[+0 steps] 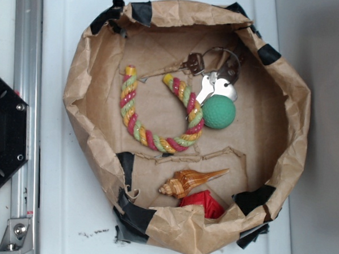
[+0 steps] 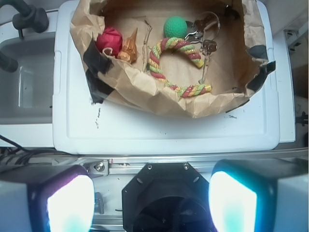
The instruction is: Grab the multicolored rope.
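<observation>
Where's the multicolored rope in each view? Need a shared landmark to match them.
Exterior: the multicolored rope lies mid-picture in the paper-lined bowl, a U opening toward the top edge.
Wrist: the rope sits upper centre, a C with its bend toward the left edge; one end runs to lower right.
Shared landmark: the green ball, beside one arm of the rope in both views, with the keys next to it.

This looks like a robot lab bench rather than a home. A makeshift bin of crumpled brown paper (image 1: 87, 71) patched with black tape (image 1: 132, 213) sits on a white plastic lid (image 2: 159, 130), with an aluminium rail (image 1: 24, 96) and a black hexagonal robot base (image 1: 4, 135) on the left.
</observation>
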Motion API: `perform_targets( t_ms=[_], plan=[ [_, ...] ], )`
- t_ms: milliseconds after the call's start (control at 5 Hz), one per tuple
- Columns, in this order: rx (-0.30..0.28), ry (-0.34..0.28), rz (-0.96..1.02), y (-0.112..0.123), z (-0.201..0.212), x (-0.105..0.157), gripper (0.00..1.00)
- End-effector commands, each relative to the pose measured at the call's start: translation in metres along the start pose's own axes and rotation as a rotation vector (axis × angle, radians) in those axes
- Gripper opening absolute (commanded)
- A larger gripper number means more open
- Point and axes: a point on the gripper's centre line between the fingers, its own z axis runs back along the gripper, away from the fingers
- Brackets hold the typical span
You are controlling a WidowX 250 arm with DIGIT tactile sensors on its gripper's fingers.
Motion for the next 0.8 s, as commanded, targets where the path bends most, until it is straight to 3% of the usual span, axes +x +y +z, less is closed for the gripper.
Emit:
perform_targets(
  t_ms=[0, 200, 400, 600],
  plan=[
    [0.0, 0.0, 0.0, 0.0, 0.0, 0.0, 1.0],
    [-0.15, -0.007, 0.179, 0.012, -0.028, 0.048, 1.0],
    [-0.184, -0.103, 0.422, 0.02, -0.054, 0.093, 1.0],
    [-0.107, -0.113, 0.665, 0.033, -0.095, 0.135, 1.0]
  ],
)
